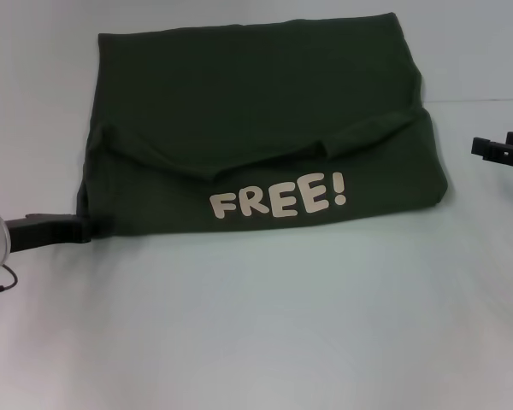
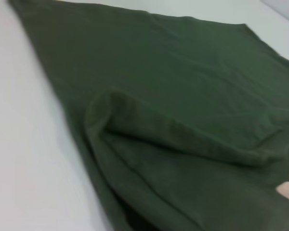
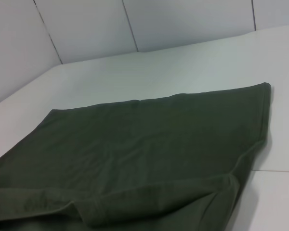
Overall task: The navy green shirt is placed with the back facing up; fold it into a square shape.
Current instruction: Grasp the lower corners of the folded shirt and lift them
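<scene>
Shirt: the navy green shirt [image 1: 256, 111] lies partly folded on the white tabletop [image 1: 256, 325], toward the far side and about centred before the robot.
Fold: a plain layer covers the far part; its free edge runs in a wavy, rumpled line across the middle of the cloth.
Lettering: cream block letters reading "FREE!" [image 1: 279, 202] show on the near strip below that edge, facing up.
Outline: roughly rectangular, wider than deep, with the near right corner bulging outward.
Left claw: the left claw [image 1: 58, 231] sits low at the shirt's near left corner, its dark tip touching or just under the cloth edge; whether it is clenched on the fabric cannot be told.
Left wrist view: a thick rolled ridge of fabric [image 2: 183, 139] crosses the shirt, with a sliver of cream print at the picture's edge.
Right claw: the right claw [image 1: 500, 150] hovers off the shirt's right side, apart from the cloth; it is open.
Right wrist view: smooth folded cloth [image 3: 149, 149] with a stitched hem along one side, pale wall panels [image 3: 86, 29] beyond the tabletop.
</scene>
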Robot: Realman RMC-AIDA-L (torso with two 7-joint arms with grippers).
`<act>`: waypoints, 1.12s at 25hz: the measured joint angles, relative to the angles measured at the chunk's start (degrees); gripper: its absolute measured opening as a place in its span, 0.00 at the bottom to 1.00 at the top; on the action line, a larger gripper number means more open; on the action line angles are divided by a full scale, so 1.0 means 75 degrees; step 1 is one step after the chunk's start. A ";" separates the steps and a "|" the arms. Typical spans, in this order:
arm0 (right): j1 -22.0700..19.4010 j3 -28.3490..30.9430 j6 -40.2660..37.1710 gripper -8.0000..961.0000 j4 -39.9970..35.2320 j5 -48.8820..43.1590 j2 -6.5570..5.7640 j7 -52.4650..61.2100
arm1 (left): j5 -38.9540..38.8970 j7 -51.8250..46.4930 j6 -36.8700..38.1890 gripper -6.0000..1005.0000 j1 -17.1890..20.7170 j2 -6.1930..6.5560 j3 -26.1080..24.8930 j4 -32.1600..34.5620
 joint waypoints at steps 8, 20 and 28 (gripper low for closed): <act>0.0002 0.0000 -0.0043 0.84 -0.0006 0.0000 0.0000 0.0021 | 0.0019 0.0002 -0.0118 0.17 -0.0067 0.0035 -0.0009 -0.0219; 0.0297 -0.0073 -0.0939 0.84 -0.0610 -0.1341 -0.0339 0.2292 | -0.0025 -0.0300 0.0329 0.04 -0.0130 0.0104 -0.0038 -0.0148; 0.0750 -0.0070 -0.1364 0.84 -0.0644 -0.2777 -0.0482 0.3654 | 0.0001 -0.0465 0.0457 0.04 -0.0182 0.0122 -0.0054 -0.0123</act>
